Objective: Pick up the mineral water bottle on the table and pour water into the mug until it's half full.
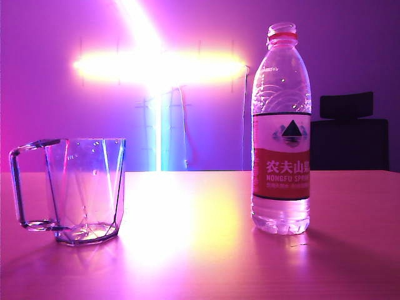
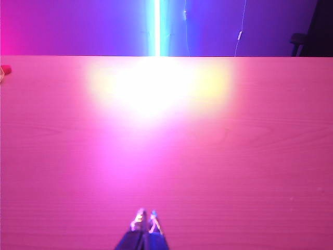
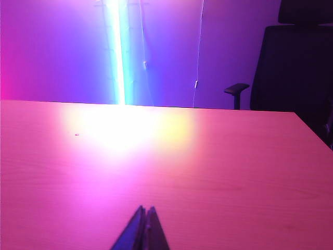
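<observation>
Both tools, left tool [image 2: 146, 214] and right tool [image 3: 145, 210], are closed, empty; mineral water bottle [image 1: 281, 134] stands upright (neck up).

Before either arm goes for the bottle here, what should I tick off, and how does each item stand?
1. Mineral water bottle upright on the table: ok.
2. Bottle cap off for pouring: ok, only the red ring left on.
3. Mug upright, mouth up: ok; appears empty.
4. Bottle and mug apart, room to grasp: ok.
5. Left claw open for a grasp: not ok, shut, over bare table.
6. Right claw open: not ok, shut, holding nothing; neither claw shows in the exterior view.
</observation>
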Robot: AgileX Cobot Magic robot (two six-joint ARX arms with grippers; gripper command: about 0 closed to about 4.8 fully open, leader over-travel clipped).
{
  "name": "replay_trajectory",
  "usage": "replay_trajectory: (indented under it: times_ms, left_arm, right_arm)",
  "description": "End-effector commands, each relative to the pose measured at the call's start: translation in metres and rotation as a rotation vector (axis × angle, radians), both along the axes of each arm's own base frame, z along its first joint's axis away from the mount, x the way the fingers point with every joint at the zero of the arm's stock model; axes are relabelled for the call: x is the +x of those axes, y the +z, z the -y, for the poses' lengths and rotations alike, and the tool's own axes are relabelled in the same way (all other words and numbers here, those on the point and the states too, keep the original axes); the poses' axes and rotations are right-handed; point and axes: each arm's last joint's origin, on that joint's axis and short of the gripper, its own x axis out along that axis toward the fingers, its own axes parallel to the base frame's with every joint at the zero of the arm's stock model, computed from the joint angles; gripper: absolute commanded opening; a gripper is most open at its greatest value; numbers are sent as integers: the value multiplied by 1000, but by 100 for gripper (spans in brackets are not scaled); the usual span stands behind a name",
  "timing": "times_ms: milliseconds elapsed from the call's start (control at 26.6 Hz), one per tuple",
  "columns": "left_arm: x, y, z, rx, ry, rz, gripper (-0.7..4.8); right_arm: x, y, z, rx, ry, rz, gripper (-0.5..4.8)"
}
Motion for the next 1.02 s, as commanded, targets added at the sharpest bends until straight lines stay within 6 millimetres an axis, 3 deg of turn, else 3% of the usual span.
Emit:
replay_trajectory:
  times_ms: [38, 527, 640, 1017]
  left_arm:
    - [0, 2, 0, -3, -3, 15, -2]
    - [0, 2, 0, -3, -5, 15, -2]
    - [0, 2, 3, -2, -25, 15, -2]
    - [-8, 2, 37, -5, -386, 14, -2]
  right_arm:
    - [0, 0, 0, -2, 0, 15, -6]
    - [0, 1, 0, 0, 1, 17, -6]
    - [0, 2, -1, 84, 23, 22, -5]
    - [-3, 15, -4, 224, 154, 84, -5]
